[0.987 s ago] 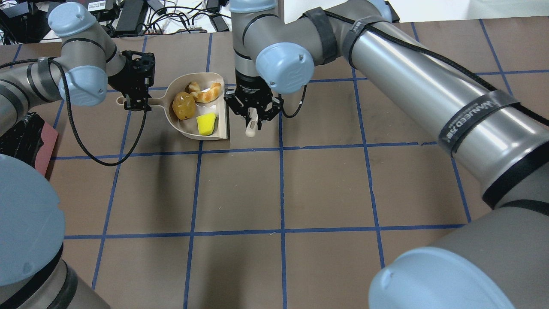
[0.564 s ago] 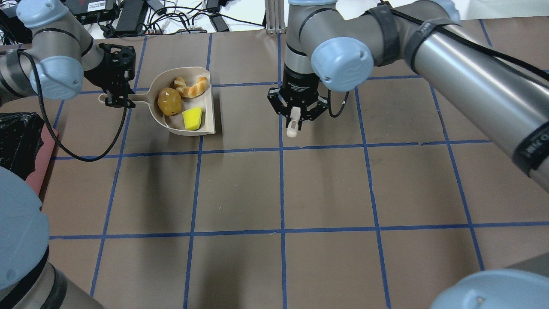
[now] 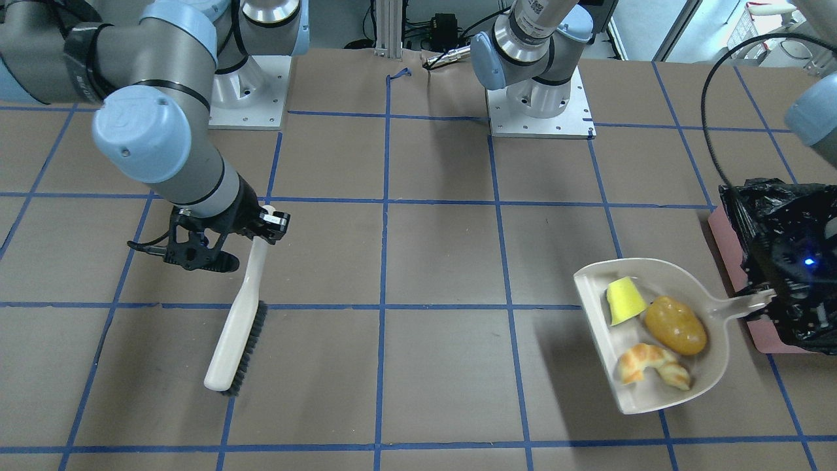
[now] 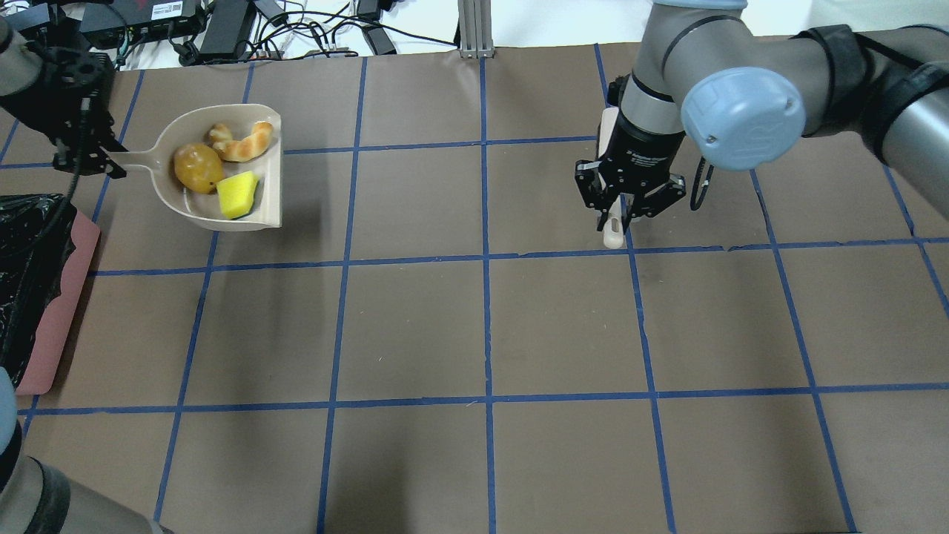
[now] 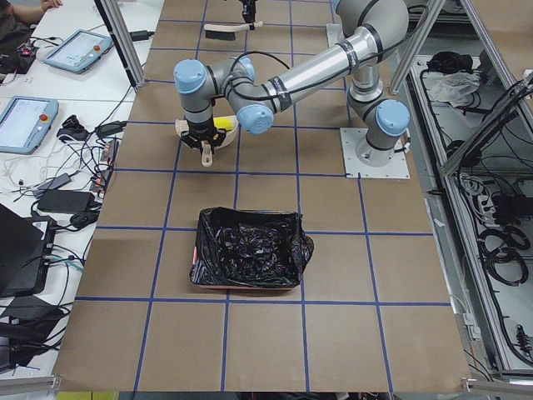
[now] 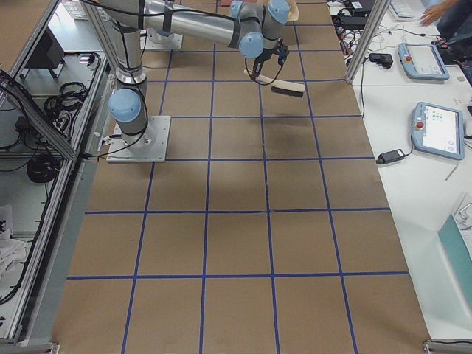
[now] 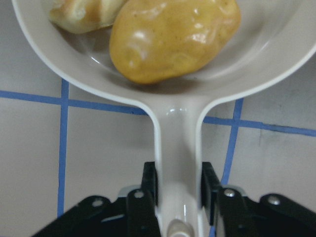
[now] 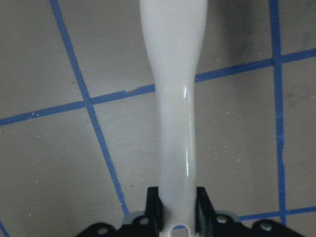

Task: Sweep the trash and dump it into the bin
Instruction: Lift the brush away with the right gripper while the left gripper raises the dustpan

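Note:
The trash lies in a cream dustpan point(image 4: 271, 174): a croissant point(image 4: 241, 142), a potato-shaped lump point(image 4: 197, 167) and a green-and-yellow sponge point(image 4: 237, 196). My left gripper point(image 4: 96, 159) is shut on the dustpan's handle point(image 7: 177, 163), level with the table. The bin point(image 4: 22, 274), pink with a black bag, stands just left of the dustpan. In the front-facing view the bin point(image 3: 785, 261) is beside the dustpan point(image 3: 654, 392). My right gripper point(image 4: 619, 211) is shut on the handle of a cream brush point(image 3: 239, 320), whose bristles hang well above the table.
Cables and power boxes point(image 4: 222, 30) lie beyond the table's far edge. The two arm bases point(image 3: 536, 98) stand at the robot's side of the table. The brown, blue-taped tabletop point(image 4: 482, 334) lies between the two grippers.
The arms have moved apart. My left gripper carried the loaded dustpan left towards the bin. My right gripper carried the brush to the right.

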Available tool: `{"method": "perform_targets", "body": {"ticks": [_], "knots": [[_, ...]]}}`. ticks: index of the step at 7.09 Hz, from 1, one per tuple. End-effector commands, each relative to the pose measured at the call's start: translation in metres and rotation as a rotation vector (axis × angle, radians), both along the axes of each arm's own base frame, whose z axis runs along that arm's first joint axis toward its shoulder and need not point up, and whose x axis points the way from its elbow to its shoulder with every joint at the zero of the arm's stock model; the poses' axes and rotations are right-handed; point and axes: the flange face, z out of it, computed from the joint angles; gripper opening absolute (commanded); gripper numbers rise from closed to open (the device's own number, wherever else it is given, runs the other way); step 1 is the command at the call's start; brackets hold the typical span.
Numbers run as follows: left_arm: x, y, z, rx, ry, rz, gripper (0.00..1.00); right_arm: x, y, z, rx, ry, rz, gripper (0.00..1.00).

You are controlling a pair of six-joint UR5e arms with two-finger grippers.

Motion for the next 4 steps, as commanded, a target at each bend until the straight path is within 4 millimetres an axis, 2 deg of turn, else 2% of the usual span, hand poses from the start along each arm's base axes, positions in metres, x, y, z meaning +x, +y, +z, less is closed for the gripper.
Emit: {"method": "perform_targets", "body": {"ticks": [1, 2, 3, 4], "knots": [[0.104, 0.044, 0.031, -0.039, -0.02, 0.04, 0.06, -0.063, 0.0, 0.002, 0.019, -0.014, 0.063, 0.0], [0.143, 0.06, 0.034, -0.043, -0.037, 0.003, 0.03, -0.104, -0.002, -0.004, 0.025, -0.019, 0.097, 0.0], [0.194, 0.078, 0.035, -0.05, -0.052, -0.017, 0.0, -0.131, -0.001, -0.011, 0.033, -0.016, 0.106, 0.0], [0.23, 0.093, 0.047, -0.065, -0.078, -0.023, 0.0, -0.155, 0.001, -0.017, 0.038, 0.007, 0.139, 0.0]]}}
